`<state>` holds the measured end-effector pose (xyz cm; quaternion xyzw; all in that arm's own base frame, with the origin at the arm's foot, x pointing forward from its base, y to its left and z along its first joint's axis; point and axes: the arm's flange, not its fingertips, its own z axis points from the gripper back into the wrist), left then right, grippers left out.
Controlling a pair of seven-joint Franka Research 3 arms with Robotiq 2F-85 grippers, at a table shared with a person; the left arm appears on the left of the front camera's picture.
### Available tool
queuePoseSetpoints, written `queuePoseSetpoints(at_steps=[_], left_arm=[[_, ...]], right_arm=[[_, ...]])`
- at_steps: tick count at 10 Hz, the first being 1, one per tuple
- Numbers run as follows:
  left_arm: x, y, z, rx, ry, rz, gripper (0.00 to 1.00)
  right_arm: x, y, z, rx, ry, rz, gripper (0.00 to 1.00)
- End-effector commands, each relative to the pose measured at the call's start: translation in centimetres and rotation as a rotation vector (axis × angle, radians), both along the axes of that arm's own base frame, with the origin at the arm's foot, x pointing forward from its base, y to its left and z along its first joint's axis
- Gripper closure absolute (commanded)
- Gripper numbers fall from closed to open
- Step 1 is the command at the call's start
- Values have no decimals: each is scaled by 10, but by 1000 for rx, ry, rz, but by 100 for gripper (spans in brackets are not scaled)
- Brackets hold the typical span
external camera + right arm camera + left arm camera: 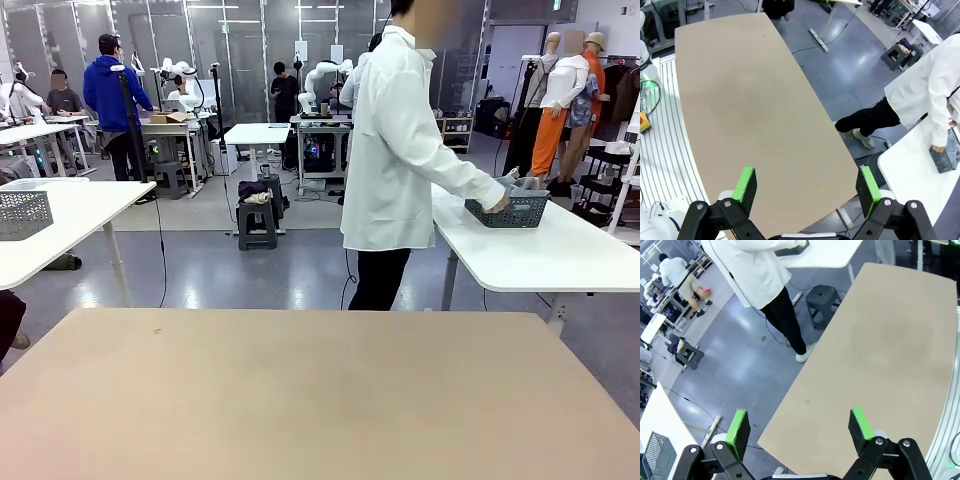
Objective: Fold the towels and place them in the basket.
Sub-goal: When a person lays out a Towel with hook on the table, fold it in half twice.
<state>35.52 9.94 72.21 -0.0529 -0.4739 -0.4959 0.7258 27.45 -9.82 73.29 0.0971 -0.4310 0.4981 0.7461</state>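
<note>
The dark grey mesh basket (520, 209) stands on a white side table (560, 255) at the right, beyond my beige table (320, 400). A person in a white coat (395, 140) leans over it with a hand on its rim. Something pale grey rises above the rim; I cannot tell whether it is a towel. In the right wrist view the basket (944, 158) lies far off under that hand. My left gripper (798, 415) hangs open high up near the beige table's left end, nothing between its green pads. My right gripper (806, 172) is open too, high over the bare tabletop (750, 100).
A second grey mesh basket (22, 213) sits on another white table at the left. A black stool (822, 295) stands on the floor just past the beige table's far edge, near the person's feet.
</note>
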Motion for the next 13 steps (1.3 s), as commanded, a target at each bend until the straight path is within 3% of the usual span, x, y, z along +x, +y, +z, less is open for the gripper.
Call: queuePoseSetpoints(at_steps=[1, 9, 13], left_arm=[[1, 1, -1, -12, -3, -14, 0], [0, 1, 0, -3, 1, 3, 0], [-19, 8, 2, -49, 76, -39, 0]], right_arm=[[0, 0, 0, 5, -5, 14, 0], [0, 0, 0, 4, 1, -1, 0], [-16, -5, 1, -36, 37, 84, 0]])
